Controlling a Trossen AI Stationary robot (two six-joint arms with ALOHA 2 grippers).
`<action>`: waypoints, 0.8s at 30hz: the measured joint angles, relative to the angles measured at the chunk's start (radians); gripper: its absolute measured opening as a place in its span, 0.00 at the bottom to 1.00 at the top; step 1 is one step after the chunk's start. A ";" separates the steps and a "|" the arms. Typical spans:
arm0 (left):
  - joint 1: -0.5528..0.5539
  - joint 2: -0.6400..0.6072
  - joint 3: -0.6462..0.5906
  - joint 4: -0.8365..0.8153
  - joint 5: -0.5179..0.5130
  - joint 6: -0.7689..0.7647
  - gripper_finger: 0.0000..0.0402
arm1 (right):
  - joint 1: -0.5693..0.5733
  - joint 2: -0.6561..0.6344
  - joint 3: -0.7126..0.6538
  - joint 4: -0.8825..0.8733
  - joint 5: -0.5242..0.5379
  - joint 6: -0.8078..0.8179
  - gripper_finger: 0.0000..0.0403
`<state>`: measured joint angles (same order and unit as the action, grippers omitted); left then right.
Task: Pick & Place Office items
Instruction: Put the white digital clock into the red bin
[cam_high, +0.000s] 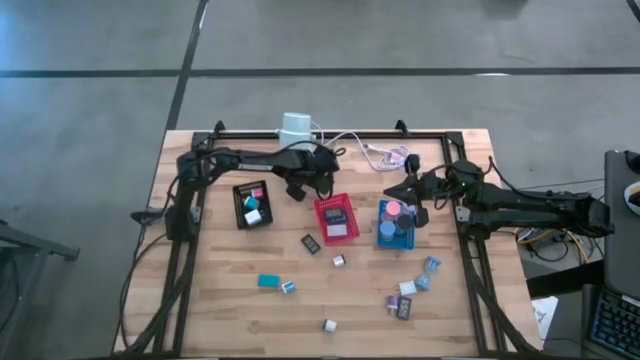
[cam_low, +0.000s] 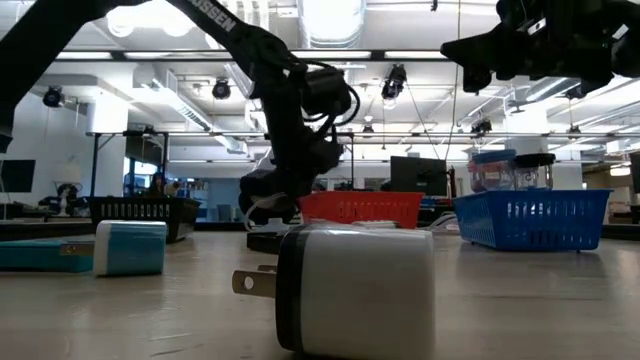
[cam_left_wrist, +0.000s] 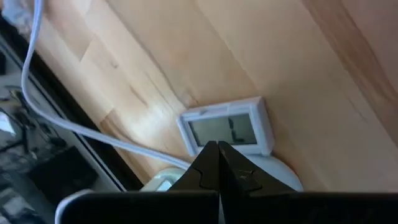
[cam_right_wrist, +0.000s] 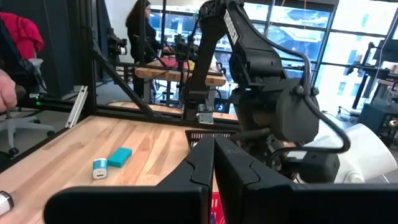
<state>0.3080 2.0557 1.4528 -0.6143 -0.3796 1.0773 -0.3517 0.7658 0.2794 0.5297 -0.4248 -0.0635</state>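
Observation:
Small office items lie loose on the wooden table: a teal block (cam_high: 268, 281), a black piece (cam_high: 311, 243), a white charger plug (cam_low: 355, 290) and a cluster near the right (cam_high: 405, 300). My left gripper (cam_left_wrist: 217, 146) is shut and tips steeply down over a small white display piece (cam_left_wrist: 227, 127) lying flat near the table's far edge, between the black tray (cam_high: 252, 204) and the red tray (cam_high: 337, 218). My right gripper (cam_high: 408, 190) is shut, empty and level, and hovers above the blue tray (cam_high: 396, 236), which holds small jars with pink, blue and black lids. My left gripper's shut tips come from above, slanting, at the near edge of the white display piece (cam_left_wrist: 211, 138). The fingers themselves cover that spot, so I cannot tell whether they touch it. The piece lies flat on the wood.
A white cylinder (cam_high: 297, 127) with white cables (cam_high: 365, 148) stands at the far edge, and one cable (cam_left_wrist: 81, 127) runs close by the display piece. A dark frame (cam_high: 190, 250) borders the table. Bare wood lies at the near left.

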 joint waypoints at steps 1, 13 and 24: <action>0.000 0.005 0.000 0.005 -0.006 0.018 0.00 | 0.000 0.000 0.000 0.000 0.000 0.000 0.02; 0.007 0.037 0.000 -0.006 0.088 0.124 0.00 | 0.000 0.000 0.000 -0.001 0.000 0.000 0.02; 0.012 0.040 0.001 -0.060 0.216 0.087 0.00 | 0.000 0.001 0.000 -0.001 0.000 0.001 0.02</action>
<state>0.3199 2.0957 1.4542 -0.6741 -0.1638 1.1639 -0.3519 0.7666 0.2794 0.5285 -0.4248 -0.0629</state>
